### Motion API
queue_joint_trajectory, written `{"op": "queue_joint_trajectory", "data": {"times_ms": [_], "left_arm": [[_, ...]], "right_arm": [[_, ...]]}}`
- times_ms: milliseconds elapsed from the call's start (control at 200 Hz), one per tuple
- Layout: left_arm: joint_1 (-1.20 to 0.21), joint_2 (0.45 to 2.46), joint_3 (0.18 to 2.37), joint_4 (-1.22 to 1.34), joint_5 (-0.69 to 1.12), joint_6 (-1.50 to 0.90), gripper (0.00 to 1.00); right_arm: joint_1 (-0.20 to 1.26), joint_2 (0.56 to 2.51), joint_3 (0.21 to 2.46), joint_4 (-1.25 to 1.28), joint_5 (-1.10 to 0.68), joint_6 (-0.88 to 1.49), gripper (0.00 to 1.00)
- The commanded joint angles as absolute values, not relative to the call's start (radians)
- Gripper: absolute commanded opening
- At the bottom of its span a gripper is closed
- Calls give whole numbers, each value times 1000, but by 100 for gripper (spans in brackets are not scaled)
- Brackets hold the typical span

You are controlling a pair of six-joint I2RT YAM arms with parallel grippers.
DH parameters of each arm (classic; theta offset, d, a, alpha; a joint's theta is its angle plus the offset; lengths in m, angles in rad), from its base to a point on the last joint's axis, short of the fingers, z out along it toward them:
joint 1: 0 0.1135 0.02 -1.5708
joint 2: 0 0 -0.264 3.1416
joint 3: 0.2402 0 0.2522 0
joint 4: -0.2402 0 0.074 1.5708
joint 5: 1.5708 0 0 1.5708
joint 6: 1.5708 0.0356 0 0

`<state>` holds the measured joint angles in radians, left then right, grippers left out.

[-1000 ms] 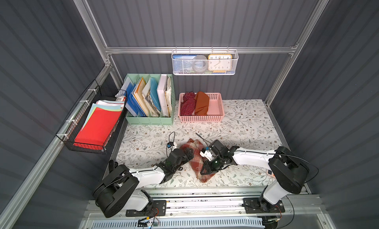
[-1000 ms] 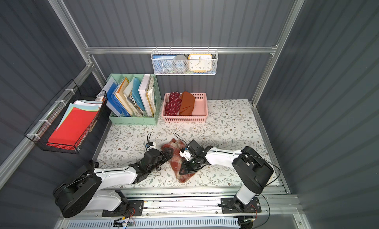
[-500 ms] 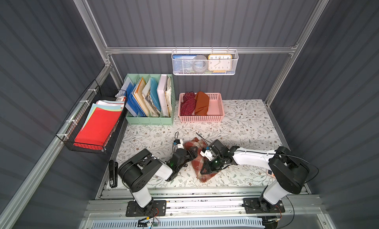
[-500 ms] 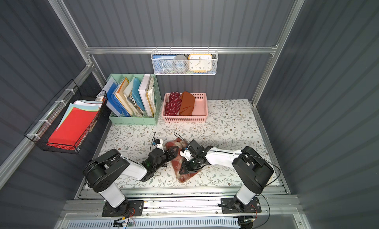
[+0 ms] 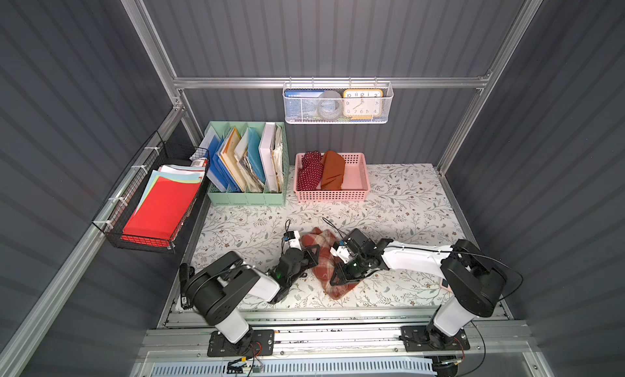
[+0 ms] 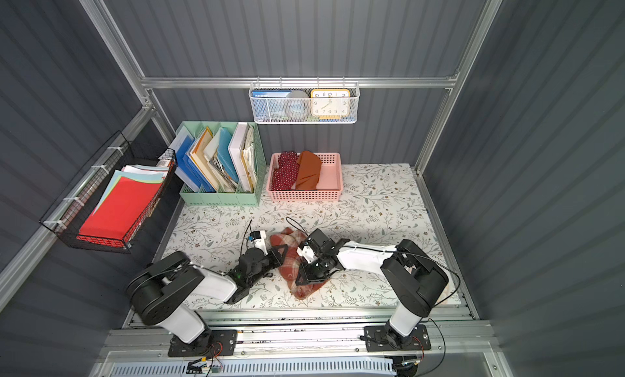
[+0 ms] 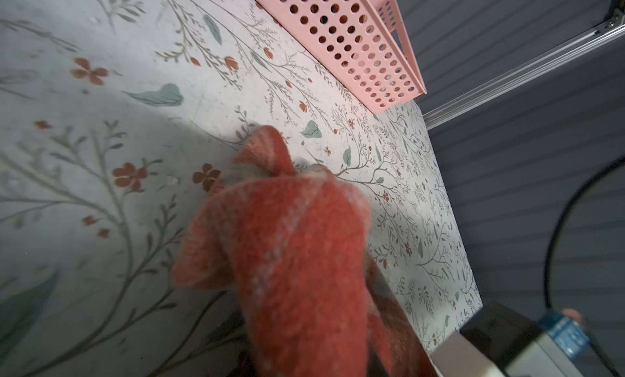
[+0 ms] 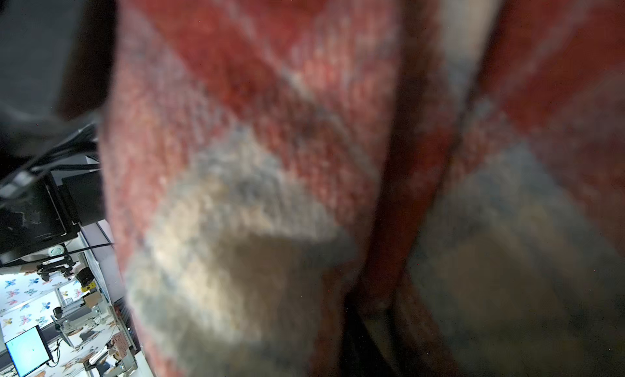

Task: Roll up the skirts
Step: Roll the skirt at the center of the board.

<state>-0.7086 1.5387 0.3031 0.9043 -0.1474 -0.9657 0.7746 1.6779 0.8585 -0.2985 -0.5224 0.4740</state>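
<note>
pink basket [image 5: 331,197] at 12 o'clock holds polka-dot skirt [image 5: 309,172], rust skirt [image 5: 333,174]; plaid skirt [image 5: 321,240] masks left pincer [image 5: 314,253], right pincer [image 5: 343,280]: grip unclear.

We see fuzzy, woolly cloth in the plaid skirt [image 5: 321,257], and its nap looks rough in the left wrist view. At twelve o'clock from it, the dotted skirt [image 5: 309,171] and orange skirt [image 5: 333,171] are smoother, matt cloth, lying in a pink basket [image 5: 331,196] of perforated plastic. The table [image 5: 406,203] looks matt and printed. At ten o'clock the file box [image 5: 247,198] is matt green plastic. At nine, a black wire tray [image 5: 135,238] holds matt paper [image 5: 159,209]. The wall basket [image 5: 304,111] is white metal mesh, and the frame [image 5: 236,82] is brushed metal.
</note>
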Motion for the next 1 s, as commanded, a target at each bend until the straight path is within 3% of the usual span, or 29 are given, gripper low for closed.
{"op": "queue_joint_trajectory", "data": {"times_ms": [0,195,455,610,645,665,690,705,720,830,996], "left_arm": [[-717,1365,253,529,-302,-1049,0],[-822,1207,189,263,-427,-1284,0],[-958,1320,254,243,-487,-1402,0],[-976,1333,263,239,-513,-1432,0],[-976,1319,260,225,-524,-1435,0],[-976,1309,261,215,-529,-1432,0],[-975,1296,263,203,-538,-1427,0],[-976,1287,264,192,-545,-1426,0],[-976,1282,265,183,-552,-1425,0],[-976,1262,283,142,-572,-1411,0],[-976,1337,322,145,-554,-1403,0]], "right_arm": [[743,1824,834,-524,-67,479,35],[713,1917,985,-623,50,428,36],[607,1965,1158,-731,142,321,37],[596,1887,1148,-748,-11,308,38],[596,1836,1109,-716,-90,322,44],[596,1809,1083,-697,-136,331,63],[596,1781,1057,-676,-195,343,72],[596,1764,1039,-665,-229,346,91],[596,1750,1026,-653,-287,349,98],[599,1623,926,-589,-319,394,99],[618,1458,944,-700,-72,438,92]]}}
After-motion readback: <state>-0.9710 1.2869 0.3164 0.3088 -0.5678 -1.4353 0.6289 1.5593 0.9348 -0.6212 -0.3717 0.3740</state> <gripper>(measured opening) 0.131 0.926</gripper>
